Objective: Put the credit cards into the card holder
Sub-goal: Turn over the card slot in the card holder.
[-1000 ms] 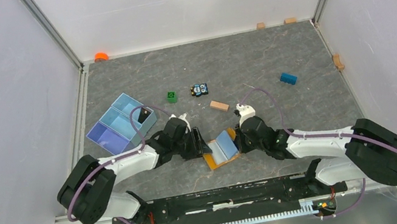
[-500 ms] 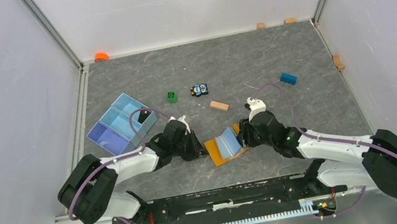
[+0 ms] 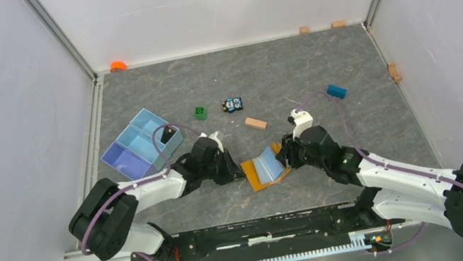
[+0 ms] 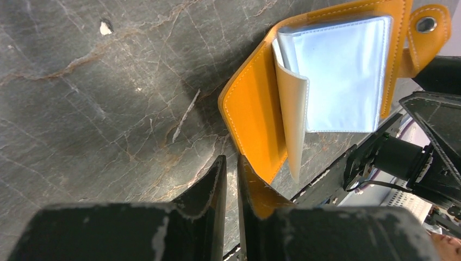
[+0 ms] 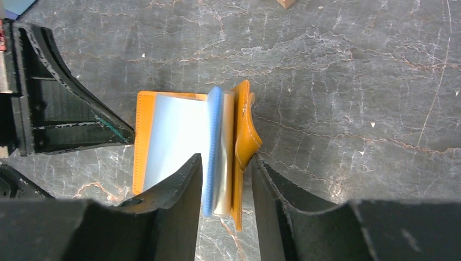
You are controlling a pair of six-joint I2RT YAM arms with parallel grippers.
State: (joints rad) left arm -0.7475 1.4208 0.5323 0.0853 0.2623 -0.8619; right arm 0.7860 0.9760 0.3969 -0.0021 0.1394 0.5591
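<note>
The fingers of the left gripper (image 4: 230, 160) stand almost together, just beside the edge of the cover of the flat orange-tan, book-like card holder (image 4: 255, 109). The right gripper (image 5: 225, 160) is about half open. Its fingers sit either side of the holder's raised leaves and snap tab, and we see them gripping nothing. The card holder lies open, pale sleeves up, near the middle of the bench's near edge, between the two grippers. Among the clear sleeves stands a light blue ribbed edge (image 5: 213, 147); we cannot tell whether it belongs to one of the credit cards.

The bench (image 3: 291, 77) is a grey marbled slab, boxed in by plain white walls with aluminium posts at the far corners. Toward its left edge sits a light blue divided plastic tray (image 3: 126, 162). A small dark thing (image 3: 166, 133) in its rightmost compartment is too small for us to make out. A small green block (image 3: 201, 112), a tiny toy car (image 3: 233, 104), a pale wooden block (image 3: 256, 123) and a small blue block (image 3: 335, 91) lie scattered mid-bench.

Since a second ago the left fingers have closed and the right ones have parted. The right arm's elbow has swung toward the near right corner, and the holder has slid slightly rightward.
</note>
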